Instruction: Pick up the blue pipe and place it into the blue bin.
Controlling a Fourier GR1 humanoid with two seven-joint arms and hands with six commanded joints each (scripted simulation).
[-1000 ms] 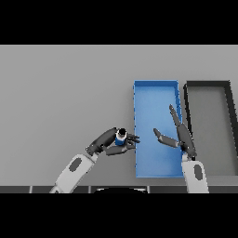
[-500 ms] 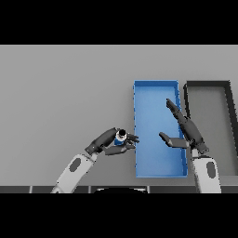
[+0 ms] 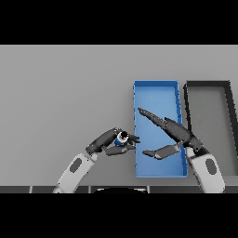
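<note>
A short blue pipe with a dark open end is pinched in my left hand, whose fingers and thumb curl round it just left of the blue bin. The pipe hangs beside the bin's left wall, near its lower half. My right hand is open over the bin's lower part, its straight fingers stretched toward the upper left and its thumb pointing left toward the pipe. A small gap separates the two hands.
A black bin stands directly right of the blue one, its lower part hidden behind my right forearm. Grey table spreads to the left and behind.
My right hand has swung left and lower over the blue bin, its fingers now pointing toward the upper left. The left hand with the pipe has hardly moved.
</note>
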